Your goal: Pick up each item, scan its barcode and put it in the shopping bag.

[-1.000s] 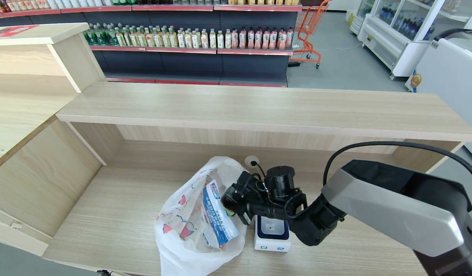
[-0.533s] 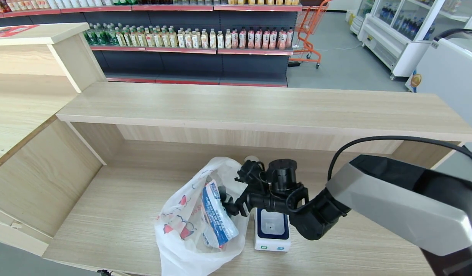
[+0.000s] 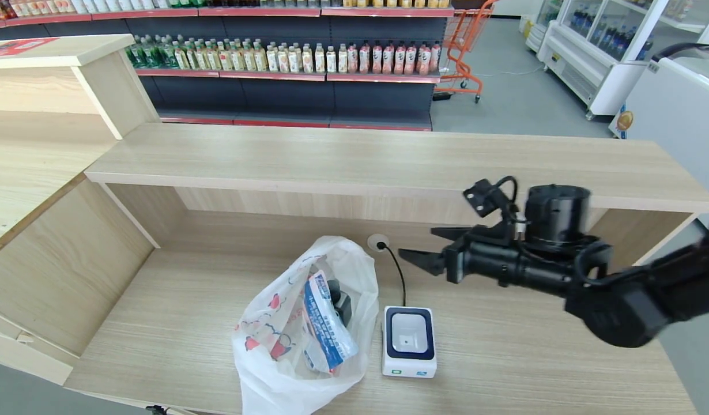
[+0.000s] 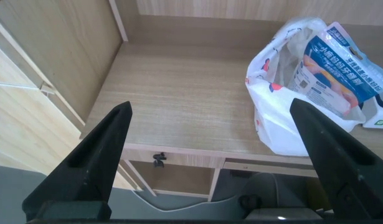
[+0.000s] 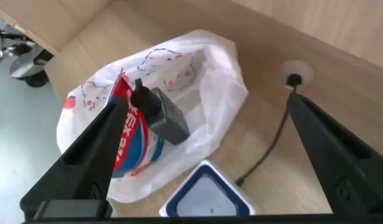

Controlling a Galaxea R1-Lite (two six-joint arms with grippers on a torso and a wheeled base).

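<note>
The shopping bag [image 3: 262, 346] lay on the desk below the right gripper [image 3: 426, 245], whose fingers stood wide apart and empty, with the scanner [image 3: 409, 340] also below it, just beside the bag. A blue-and-white packet [image 3: 325, 323] and a small dark box [image 3: 340, 302] sat inside the bag. The left gripper [image 4: 211, 109], also wide and empty, hung off to the bag's other side.

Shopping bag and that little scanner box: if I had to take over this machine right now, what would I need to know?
Right pincer: open, empty, held up above the counter, near the scanner.
Left pincer: open, empty, by the counter's front edge, left of the bag.
Shopping bag: on the counter, right beside the scanner, holding a blue-and-white packet and a dark item.
Done: those two are bagged.
Left: probably only any further items, each scanned, then bagged.
</note>
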